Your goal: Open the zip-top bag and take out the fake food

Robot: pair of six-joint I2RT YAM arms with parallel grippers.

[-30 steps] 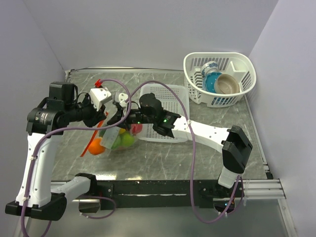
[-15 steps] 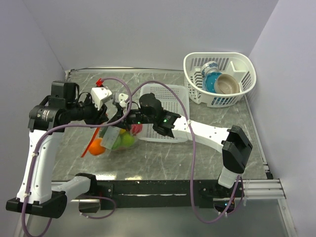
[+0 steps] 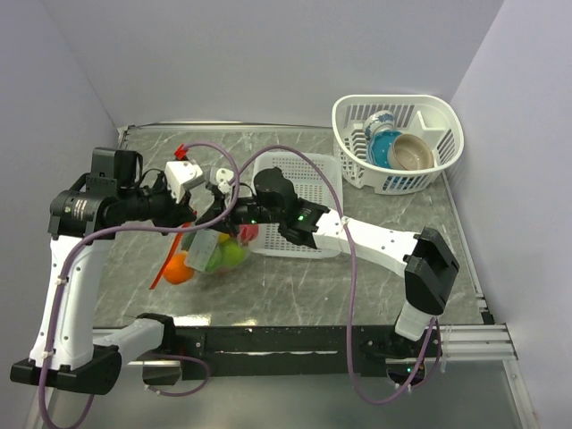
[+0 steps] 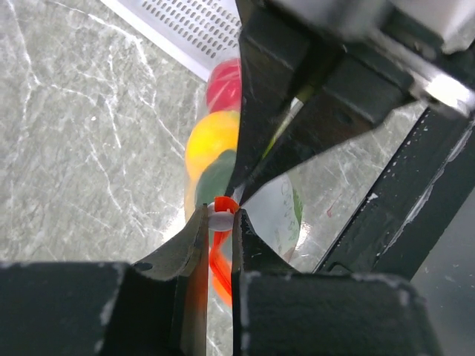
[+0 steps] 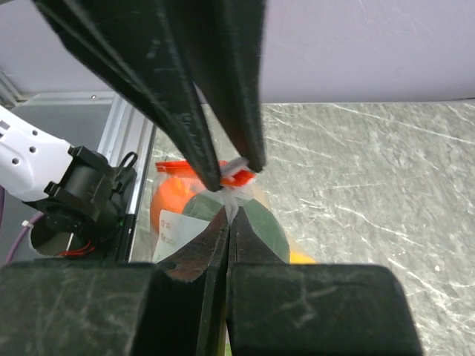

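White shells and black joint housings on the left arm (image 3: 63,304) at nine o'clock and the right arm (image 3: 375,239) at four o'clock, each trailed by a looping purple cable (image 3: 349,295), with a small green light (image 3: 300,214) on the right and matte black fingers (image 4: 174,297).

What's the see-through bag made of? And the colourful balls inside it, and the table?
The zip-top bag looks like thin clear plastic film: the fruits show through it. The fake food looks like smooth, glossy plastic, probably. The table looks like grey, white-veined marble, perhaps only printed.
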